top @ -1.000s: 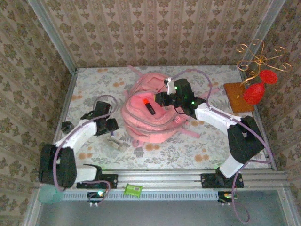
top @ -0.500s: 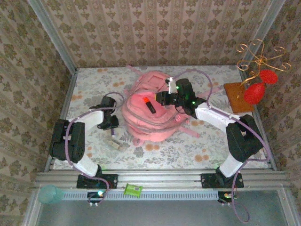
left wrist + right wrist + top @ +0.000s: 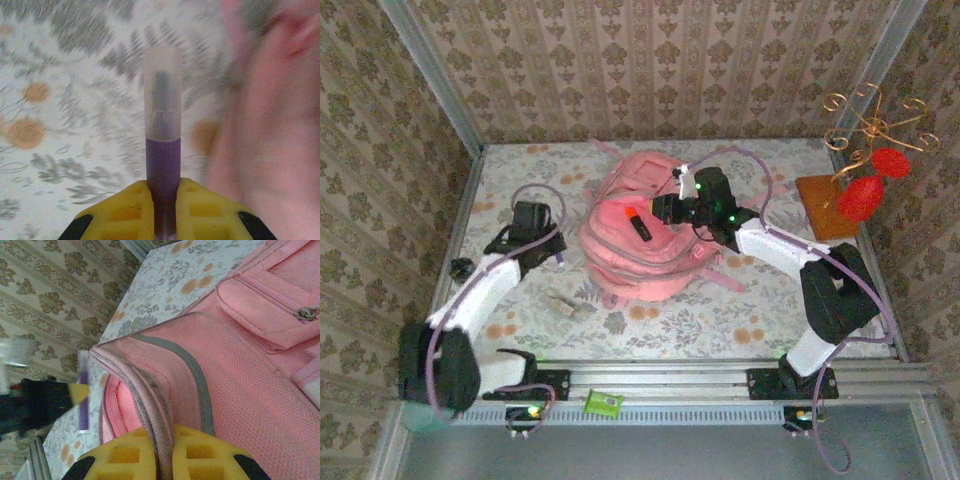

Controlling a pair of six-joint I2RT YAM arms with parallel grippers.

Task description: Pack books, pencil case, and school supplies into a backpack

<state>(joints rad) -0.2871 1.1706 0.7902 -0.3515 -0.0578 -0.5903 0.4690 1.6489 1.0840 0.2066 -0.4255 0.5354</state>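
Since the purple pen [image 3: 162,165] is thin, stiff, light and smooth, a slip is judged possible; the left gripper [image 3: 162,194] clamps it on the barrel below the clear cap, just left of the pink backpack [image 3: 642,262] at mid-table. The right gripper [image 3: 161,437] is closed on the backpack's zip edge [image 3: 150,395], soft fabric judged likely to sag if released.

The table [image 3: 770,310] is covered with a pale cloth printed with grey leaves and orange flowers. A pink backpack [image 3: 630,272] lies at its middle, straps spread onto the cloth. A small beige block [image 3: 565,306] lies near the backpack's front-left corner, apart from it. A small dark object [image 3: 460,267] sits by the left edge. A brown board [image 3: 823,207] rests at the far right.
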